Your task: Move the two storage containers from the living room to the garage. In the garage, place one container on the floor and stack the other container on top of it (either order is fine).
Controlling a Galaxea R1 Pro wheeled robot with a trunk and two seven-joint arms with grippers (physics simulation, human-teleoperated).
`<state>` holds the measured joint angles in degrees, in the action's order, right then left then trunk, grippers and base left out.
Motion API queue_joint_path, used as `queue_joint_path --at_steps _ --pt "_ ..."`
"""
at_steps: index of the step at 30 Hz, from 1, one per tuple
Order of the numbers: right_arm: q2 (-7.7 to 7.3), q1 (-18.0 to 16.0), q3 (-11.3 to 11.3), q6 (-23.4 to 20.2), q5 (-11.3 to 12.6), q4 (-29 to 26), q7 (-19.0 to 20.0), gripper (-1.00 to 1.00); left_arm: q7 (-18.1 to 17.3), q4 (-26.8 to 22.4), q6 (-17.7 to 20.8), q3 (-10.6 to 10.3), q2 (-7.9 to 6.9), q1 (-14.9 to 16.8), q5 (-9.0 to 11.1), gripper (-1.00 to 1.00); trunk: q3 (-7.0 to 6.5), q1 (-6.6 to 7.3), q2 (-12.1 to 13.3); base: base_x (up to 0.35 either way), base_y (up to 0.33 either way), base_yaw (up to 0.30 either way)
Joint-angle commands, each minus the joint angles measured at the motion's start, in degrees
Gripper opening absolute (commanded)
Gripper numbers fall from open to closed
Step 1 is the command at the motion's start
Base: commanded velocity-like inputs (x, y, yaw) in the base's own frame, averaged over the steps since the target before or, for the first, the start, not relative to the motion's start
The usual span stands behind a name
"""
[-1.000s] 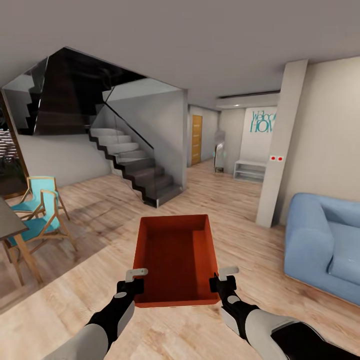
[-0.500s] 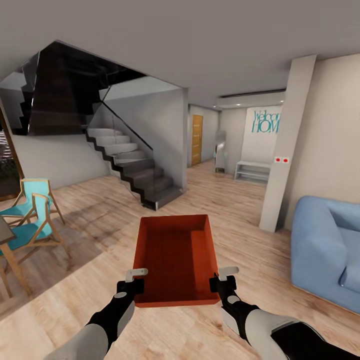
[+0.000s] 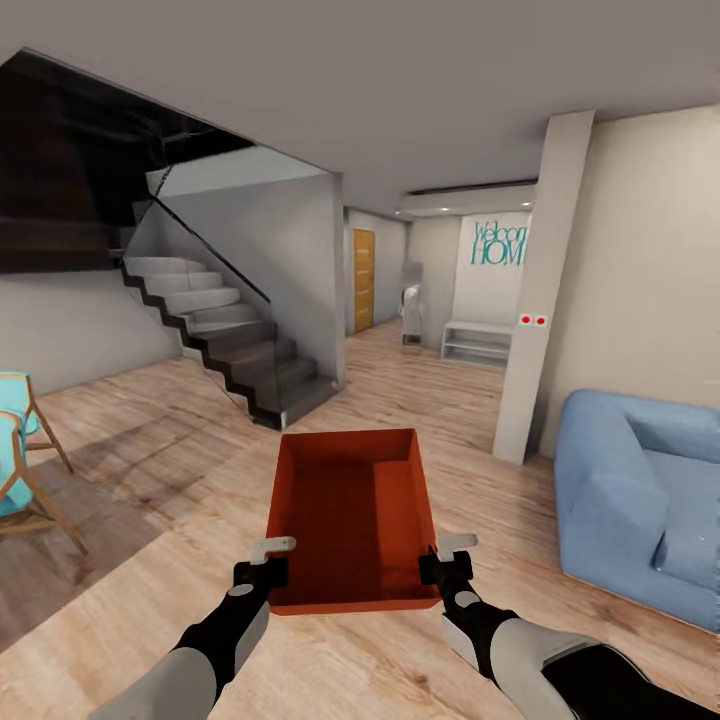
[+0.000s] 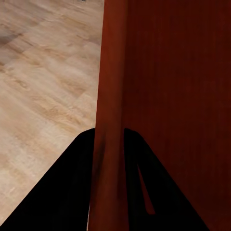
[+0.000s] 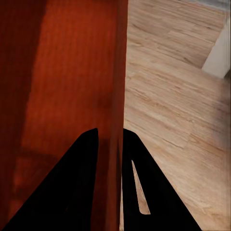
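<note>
Carrying one storage container (image 3: 352, 520): left gripper (image 3: 262, 568) and right gripper (image 3: 447, 563) each clamp a side wall; rigid, light, keep it level.

Teal "Welcome HOME" lettering (image 3: 498, 243) on far wall (image 3: 492, 290), partly cut off

Your arms show at the frame's bottom: light grey forearm shells, glossy black wrist sections, and pale grey pieces on the left gripper (image 3: 272, 556) and right gripper (image 3: 447, 553). Wrist views show matte black, wedge-shaped fingers (image 4: 72, 192).
</note>
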<state>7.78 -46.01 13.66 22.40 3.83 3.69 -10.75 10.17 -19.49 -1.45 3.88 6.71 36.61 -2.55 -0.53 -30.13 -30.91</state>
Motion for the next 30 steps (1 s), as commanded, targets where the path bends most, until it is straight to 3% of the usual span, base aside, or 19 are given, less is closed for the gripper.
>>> queue_joint_path --at_steps 1,8,30 --pt "0.04 -0.1 -2.9 0.5 1.1 -2.3 -0.3 -1.0 1.7 0.2 -0.1 0.3 -3.59 0.0 -0.3 -1.0 0.02 -0.05 0.0 0.324 0.0 -0.242" --pt "0.04 -0.1 -2.9 0.5 1.0 -2.3 -0.3 -1.0 1.7 0.2 -0.1 0.3 -3.63 0.0 -0.3 -1.0 0.02 -0.05 0.0 0.324 0.0 -0.186" --pt "0.04 -0.1 -2.9 0.5 1.0 -2.3 -0.3 -1.0 1.7 0.2 -0.1 0.3 -3.89 0.0 -0.3 -1.0 0.02 -0.05 0.0 0.324 0.0 -0.005"
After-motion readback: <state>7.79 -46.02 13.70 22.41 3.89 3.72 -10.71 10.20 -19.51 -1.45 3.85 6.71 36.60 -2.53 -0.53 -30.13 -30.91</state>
